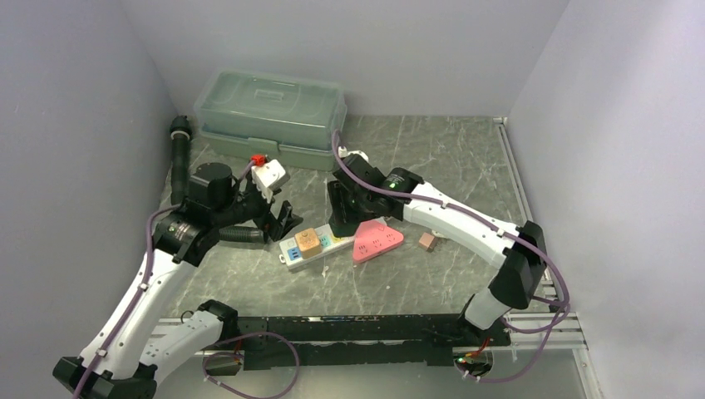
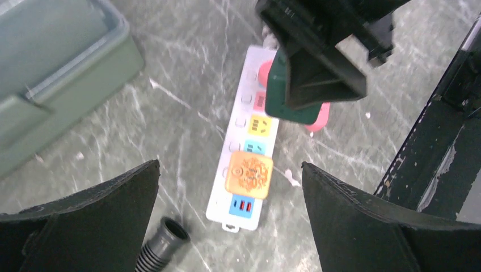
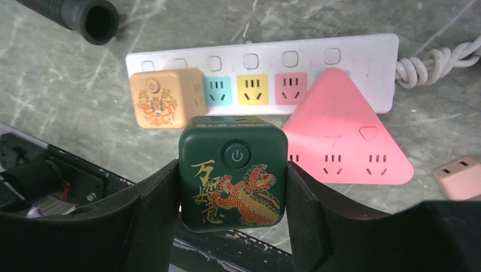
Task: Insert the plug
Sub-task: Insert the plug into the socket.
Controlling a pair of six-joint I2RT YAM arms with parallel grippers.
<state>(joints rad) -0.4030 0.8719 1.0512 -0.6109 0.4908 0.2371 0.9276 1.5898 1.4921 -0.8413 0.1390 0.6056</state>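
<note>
Clamps green cube plug in right claw just over power strip, spreads left claw wide, shut bin beyond both, contents hidden.

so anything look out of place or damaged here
Nothing looks spilled or damaged. The power strip lies slanted, a small pink adapter sits loose to its right, and a black hose ends beside its left end.

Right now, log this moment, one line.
left jaws open | right jaws shut on green plug | not yet in power strip
</note>
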